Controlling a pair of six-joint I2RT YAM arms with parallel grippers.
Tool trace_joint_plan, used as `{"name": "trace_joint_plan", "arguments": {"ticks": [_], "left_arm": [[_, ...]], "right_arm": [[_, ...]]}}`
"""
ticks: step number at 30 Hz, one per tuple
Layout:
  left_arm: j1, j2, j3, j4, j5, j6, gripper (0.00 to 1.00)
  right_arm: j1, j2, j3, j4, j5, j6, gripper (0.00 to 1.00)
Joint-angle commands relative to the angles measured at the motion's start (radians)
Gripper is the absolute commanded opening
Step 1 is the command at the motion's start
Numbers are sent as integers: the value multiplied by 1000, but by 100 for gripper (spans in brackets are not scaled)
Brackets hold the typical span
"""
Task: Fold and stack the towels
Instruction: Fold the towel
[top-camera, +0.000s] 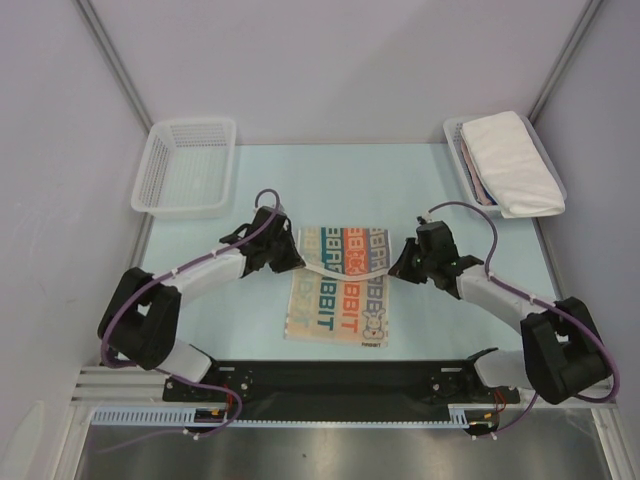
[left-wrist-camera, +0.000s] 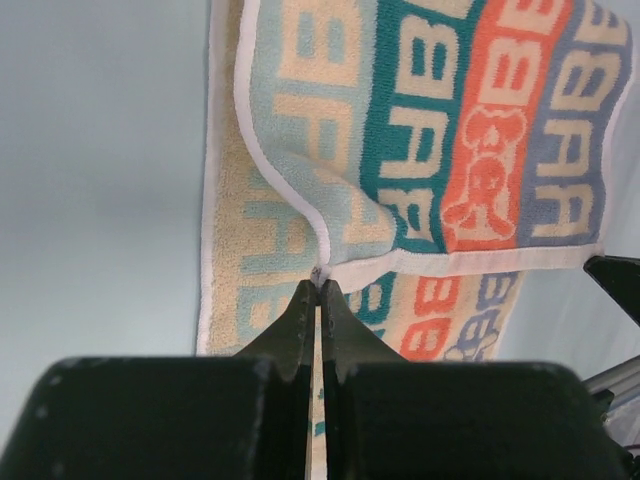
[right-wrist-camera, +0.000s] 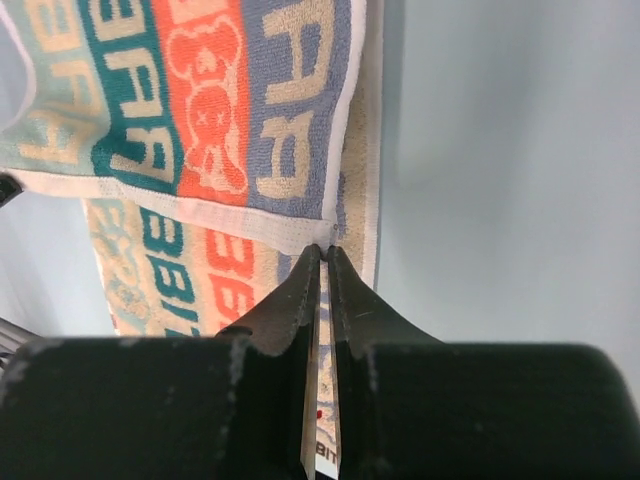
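Observation:
A cream towel with colourful "RABBIT" lettering (top-camera: 340, 290) lies on the table's middle, its far half lifted and turned over toward the near half. My left gripper (top-camera: 297, 262) is shut on that flap's left corner (left-wrist-camera: 320, 272), pinched at the fingertips. The right gripper (top-camera: 393, 266) is shut on the flap's right corner (right-wrist-camera: 322, 240). The near half (left-wrist-camera: 450, 305) rests flat below the flap. A folded white towel (top-camera: 512, 162) lies on a pinkish towel (top-camera: 473, 172) in the right basket.
An empty white mesh basket (top-camera: 187, 166) stands at the back left. The basket with towels (top-camera: 553, 165) stands at the back right. Pale walls enclose the table on three sides. A black rail (top-camera: 340, 378) runs along the near edge between the arm bases.

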Motion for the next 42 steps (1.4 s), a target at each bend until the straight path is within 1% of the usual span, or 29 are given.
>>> {"name": "trace_joint_plan", "arguments": {"ticks": [1, 9, 14, 26, 41, 42], "left_arm": [[-6, -68, 35, -37, 10, 32, 0], [-6, -174, -45, -66, 14, 42, 0], [-6, -240, -108, -81, 48, 41, 0], [-6, -355, -203, -118, 132, 39, 0], [-6, -456, -345, -143, 183, 29, 0], [-8, -465, -350, -147, 186, 26, 1]], "right_arm": [[13, -66, 45, -70, 19, -21, 6], [77, -166, 61, -193, 31, -18, 5], [138, -210, 53, -248, 45, 6, 4], [266, -295, 45, -385, 108, 61, 1], [372, -385, -22, -491, 128, 170, 0], [378, -390, -27, -494, 155, 180, 0]]}}
